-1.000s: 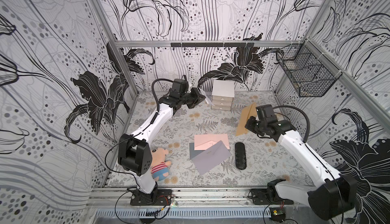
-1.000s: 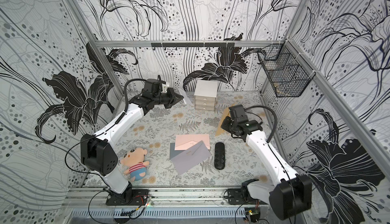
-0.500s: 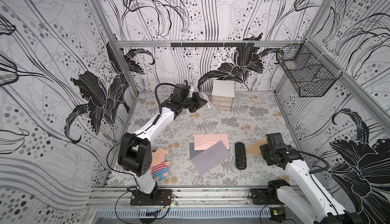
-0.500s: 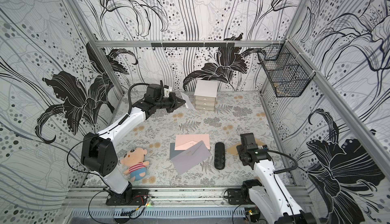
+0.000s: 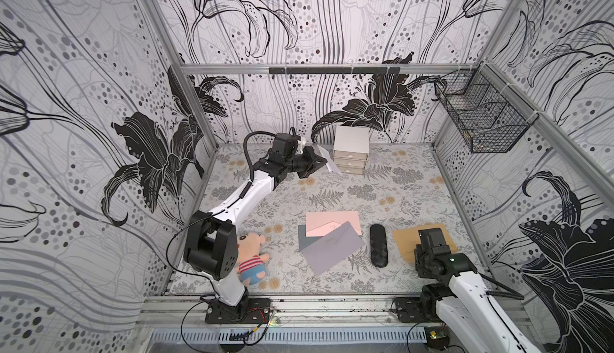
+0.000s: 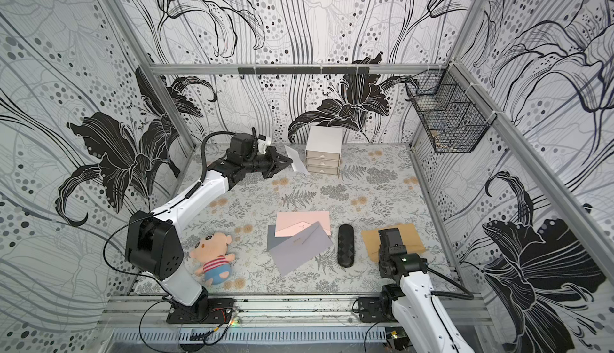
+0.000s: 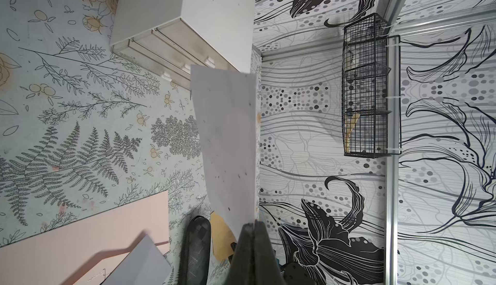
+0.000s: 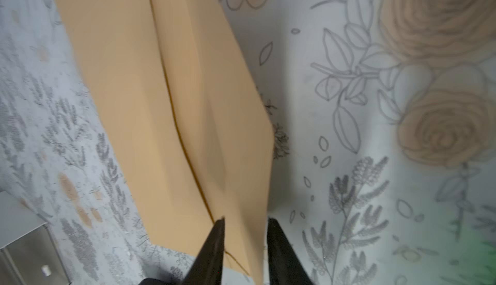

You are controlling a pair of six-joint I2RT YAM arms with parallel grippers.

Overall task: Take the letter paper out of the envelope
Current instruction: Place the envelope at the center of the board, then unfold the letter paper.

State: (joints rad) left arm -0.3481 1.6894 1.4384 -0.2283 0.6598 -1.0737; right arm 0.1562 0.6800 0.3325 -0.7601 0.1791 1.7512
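Note:
The white letter paper (image 5: pixel 328 161) (image 6: pixel 297 161) hangs in the air beside the drawer unit at the back, pinched at one corner by my shut left gripper (image 5: pixel 319 162) (image 6: pixel 288 162). In the left wrist view the sheet (image 7: pixel 228 141) rises from the closed fingertips (image 7: pixel 253 223). The brown envelope (image 5: pixel 403 241) (image 6: pixel 413 239) lies flat on the table at the front right. My right gripper (image 5: pixel 432 236) (image 6: pixel 392 238) hovers low over it. In the right wrist view its jaws (image 8: pixel 245 220) stand apart, with the envelope's (image 8: pixel 161 96) raised edge between them.
A pink envelope (image 5: pixel 332 223), a grey envelope (image 5: pixel 332 246) and a darker one under them lie mid-table. A black case (image 5: pixel 378 245) lies beside them and a plush toy (image 5: pixel 251 251) at the front left. The drawer unit (image 5: pixel 351 150) stands at the back. A wire basket (image 5: pixel 481 118) hangs on the right wall.
My right arm swung from mid-table to the front right, laid the brown envelope down and parted its jaws. My left arm shifted slightly toward the drawer unit, still holding the paper.

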